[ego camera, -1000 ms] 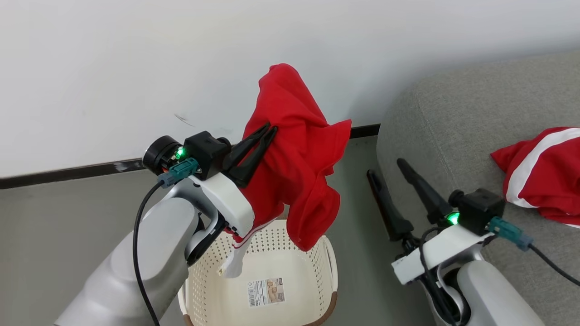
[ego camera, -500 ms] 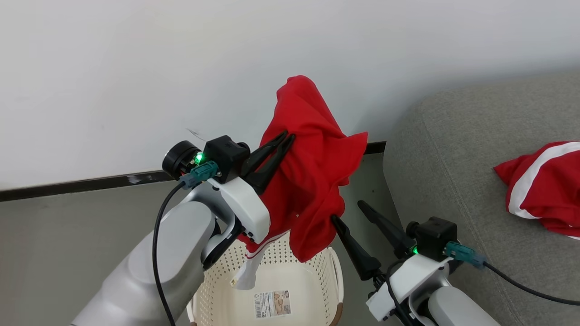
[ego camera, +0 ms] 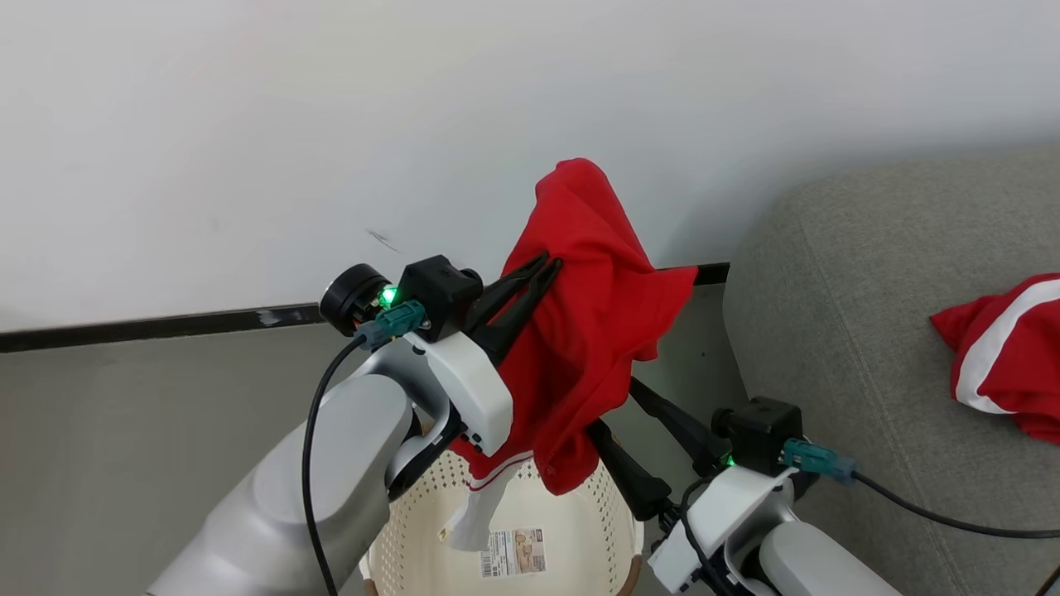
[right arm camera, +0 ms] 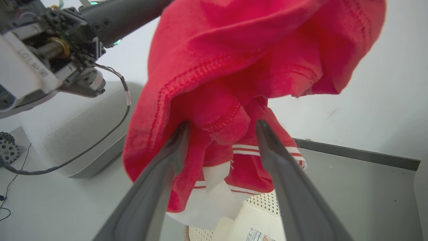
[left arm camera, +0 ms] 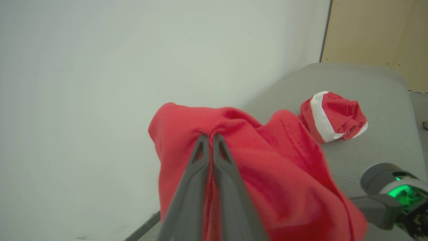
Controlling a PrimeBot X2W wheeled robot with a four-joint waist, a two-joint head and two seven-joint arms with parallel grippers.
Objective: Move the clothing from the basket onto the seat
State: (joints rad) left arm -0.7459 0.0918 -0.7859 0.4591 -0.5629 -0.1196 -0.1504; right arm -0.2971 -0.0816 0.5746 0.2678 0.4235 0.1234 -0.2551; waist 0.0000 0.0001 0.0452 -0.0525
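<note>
One soft red white-striped fabric garment point(ego camera: 588, 331) hangs above the oval cream perforated plastic basket point(ego camera: 571, 513), pinched by the left gripper point(ego camera: 550, 261), jaws pressed together, to lift it over the rim. The right gripper point(right arm camera: 223, 124) holds its jaws spread around the lower fold, presumably to steady it.

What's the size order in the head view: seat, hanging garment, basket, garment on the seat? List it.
1. seat
2. hanging garment, though nearer the camera
3. basket, partly covered and cut off
4. garment on the seat, also cut off; 3 and 4 are close, so unsure
</note>
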